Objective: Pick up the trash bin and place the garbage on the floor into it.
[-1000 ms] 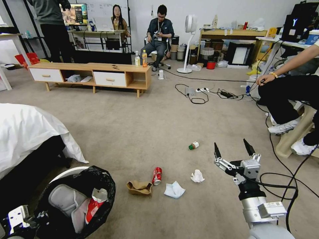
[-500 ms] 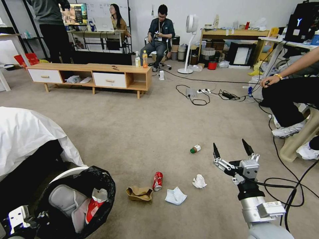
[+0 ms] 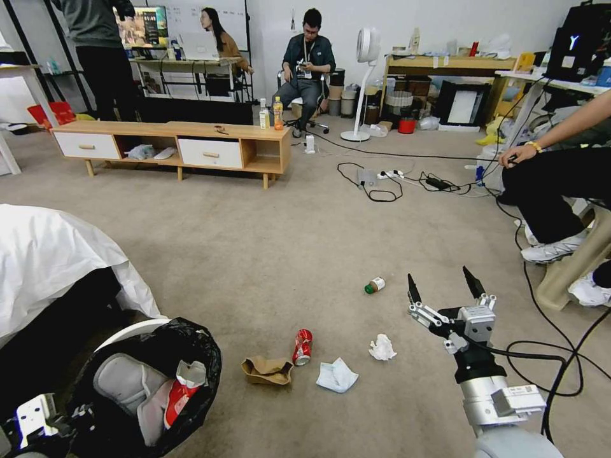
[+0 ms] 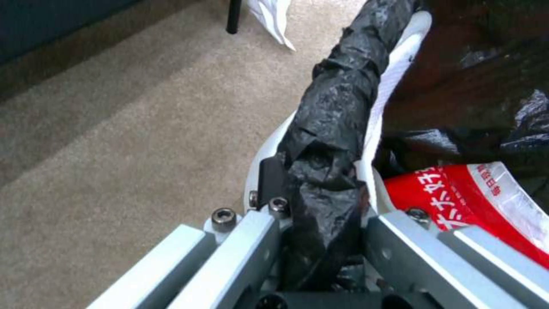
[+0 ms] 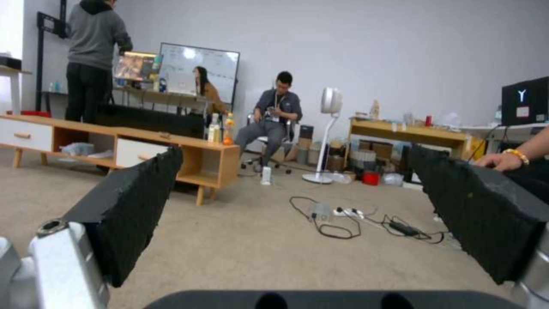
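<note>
Bin held, litter waiting on the floor.
Left claw [image 4: 320,240] pinches the trash bin [image 3: 137,331] rim; right claw [image 3: 443,289] hangs wide open, tissue [image 3: 382,348] at its 8 o'clock, likely next.

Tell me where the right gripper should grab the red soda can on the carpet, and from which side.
Grip the red soda can across its round body near the middle, coming straight down from above. It lies on its side on the floor, long axis running roughly away from the robot, so fingers should straddle it left-to-right. The right gripper, open, looks wide enough.
</note>
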Controlling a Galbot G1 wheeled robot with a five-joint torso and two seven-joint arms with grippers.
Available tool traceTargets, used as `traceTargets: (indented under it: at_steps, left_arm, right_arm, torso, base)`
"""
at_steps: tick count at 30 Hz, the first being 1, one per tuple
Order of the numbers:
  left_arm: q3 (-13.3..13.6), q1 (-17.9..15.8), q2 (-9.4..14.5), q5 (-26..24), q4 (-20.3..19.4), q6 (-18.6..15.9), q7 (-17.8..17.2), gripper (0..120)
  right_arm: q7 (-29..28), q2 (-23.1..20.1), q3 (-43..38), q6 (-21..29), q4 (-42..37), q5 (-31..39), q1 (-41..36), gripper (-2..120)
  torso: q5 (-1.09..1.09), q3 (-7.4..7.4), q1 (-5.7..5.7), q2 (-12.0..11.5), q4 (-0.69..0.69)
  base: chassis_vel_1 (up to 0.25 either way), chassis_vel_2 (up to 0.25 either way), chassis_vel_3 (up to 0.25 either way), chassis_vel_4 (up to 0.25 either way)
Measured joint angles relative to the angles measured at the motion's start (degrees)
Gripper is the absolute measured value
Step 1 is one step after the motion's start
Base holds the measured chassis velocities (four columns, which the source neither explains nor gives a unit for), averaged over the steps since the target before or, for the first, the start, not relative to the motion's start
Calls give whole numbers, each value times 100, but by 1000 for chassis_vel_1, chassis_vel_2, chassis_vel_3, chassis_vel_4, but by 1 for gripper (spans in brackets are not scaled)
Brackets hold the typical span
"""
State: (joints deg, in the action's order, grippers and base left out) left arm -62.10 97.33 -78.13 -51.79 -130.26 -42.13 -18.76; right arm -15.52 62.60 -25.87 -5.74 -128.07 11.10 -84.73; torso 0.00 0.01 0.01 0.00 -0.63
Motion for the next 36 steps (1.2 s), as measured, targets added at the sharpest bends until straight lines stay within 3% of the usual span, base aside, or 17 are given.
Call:
traceTargets:
  at_steps: [36]
  left_arm:
    - [-5, -9, 26, 20, 36, 0, 1, 1]
  right_arm:
    - [19, -17, 12, 43, 89, -16, 76, 100]
  torso:
    - [0, 0, 0, 0, 0]
  base:
    - [-3, 3, 3, -4]
